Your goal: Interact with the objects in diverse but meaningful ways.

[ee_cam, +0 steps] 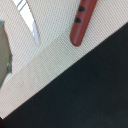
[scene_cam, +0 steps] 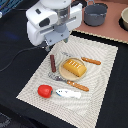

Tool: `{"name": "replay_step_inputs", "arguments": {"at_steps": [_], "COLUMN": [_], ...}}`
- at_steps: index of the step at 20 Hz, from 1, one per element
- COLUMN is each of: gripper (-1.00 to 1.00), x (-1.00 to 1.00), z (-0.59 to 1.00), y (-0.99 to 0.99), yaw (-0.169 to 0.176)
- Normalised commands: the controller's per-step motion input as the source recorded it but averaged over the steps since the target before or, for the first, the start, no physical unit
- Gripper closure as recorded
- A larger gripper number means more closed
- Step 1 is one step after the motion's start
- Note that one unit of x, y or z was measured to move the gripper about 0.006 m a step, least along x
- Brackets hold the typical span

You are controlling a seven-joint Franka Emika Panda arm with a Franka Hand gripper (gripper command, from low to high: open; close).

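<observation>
Looking down from high up, I see my gripper (scene_cam: 59, 42) hanging over the far edge of the woven mat (scene_cam: 107, 62), and its jaws are wide open. I think the step now is to go for the sausage stick (scene_cam: 52, 63), since it is the toy nearest to the gripper. It lies flat on the mat, just beside the plate (scene_cam: 64, 74), on the side toward the exterior view's left. The plate holds the bread slab (scene_cam: 74, 67). The sausage is long and thin, and its long way runs from the far edge of the mat toward the near edge, almost straight. In the wrist view it shows as a red-brown stick (ee_cam: 82, 21) with dark marks, lying at a small slant near where the mat meets the dark table (ee_cam: 95, 95). To do this well, I would bring the gripper right over the middle of the stick, turn the jaws so they close across its thin way, and go down slowly so I do not bump the plate. The tomato (scene_cam: 45, 90) sits near the mat's near corner, well apart from the plate.
</observation>
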Motion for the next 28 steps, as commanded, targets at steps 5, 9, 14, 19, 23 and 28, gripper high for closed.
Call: {"name": "replay_step_inputs", "arguments": {"at_steps": [5, 9, 14, 19, 23, 28], "gripper": [-1.00, -1.00, -1.00, -1.00, -1.00, -1.00], "x": [-0.25, -0.51, -0.48, -0.42, -0.33, -0.38], "z": [-0.42, -0.04, -0.15, -0.26, -0.52, -0.45], "y": [0.08, 0.14, 0.12, 0.12, 0.04, 0.00], "yaw": [0.000, 0.000, 0.000, 0.000, 0.000, 0.000]}}
